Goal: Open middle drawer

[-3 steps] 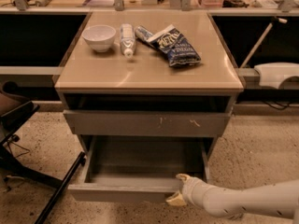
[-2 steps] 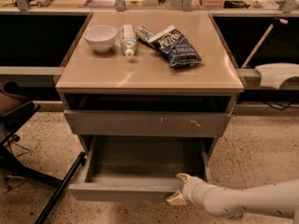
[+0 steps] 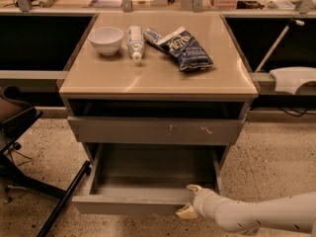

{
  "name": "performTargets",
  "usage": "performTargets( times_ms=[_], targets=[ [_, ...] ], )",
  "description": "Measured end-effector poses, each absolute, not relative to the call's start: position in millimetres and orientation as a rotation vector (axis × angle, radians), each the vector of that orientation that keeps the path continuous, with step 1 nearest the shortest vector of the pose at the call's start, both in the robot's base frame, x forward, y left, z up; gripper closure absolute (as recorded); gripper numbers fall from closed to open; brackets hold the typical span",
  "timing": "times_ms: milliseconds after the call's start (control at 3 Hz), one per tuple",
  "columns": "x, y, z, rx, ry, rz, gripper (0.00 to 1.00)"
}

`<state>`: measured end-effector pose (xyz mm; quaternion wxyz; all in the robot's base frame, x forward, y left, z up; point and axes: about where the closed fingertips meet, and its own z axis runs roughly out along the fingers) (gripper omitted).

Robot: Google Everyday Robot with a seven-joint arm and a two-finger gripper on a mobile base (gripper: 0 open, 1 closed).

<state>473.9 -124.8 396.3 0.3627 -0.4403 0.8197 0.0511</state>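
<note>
The middle drawer [image 3: 128, 205] is the low, wide grey one with a plain front. It stands pulled well out of the cabinet and shows an empty grey box interior [image 3: 155, 169]. My gripper [image 3: 189, 200] comes in from the lower right on a white arm. It sits at the right end of the drawer's front panel. One tan fingertip [image 3: 193, 188] hooks over the top rim and the other lies against the front's lower edge, so the gripper is shut on the panel.
Above it a larger grey drawer front with pale scratches [image 3: 158, 131] stands slightly out. The tan cabinet top [image 3: 158, 78] holds a white bowl [image 3: 106, 38], a white tube [image 3: 135, 41] and a blue chip bag [image 3: 185, 48]. A dark chair [image 3: 19, 132] stands at left.
</note>
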Motion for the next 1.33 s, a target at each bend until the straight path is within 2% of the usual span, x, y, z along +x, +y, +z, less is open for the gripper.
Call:
performTargets(
  times_ms=[1333],
  targets=[
    [459.4, -124.1, 398.4, -1.130, 2.112, 0.124, 1.00]
  ],
)
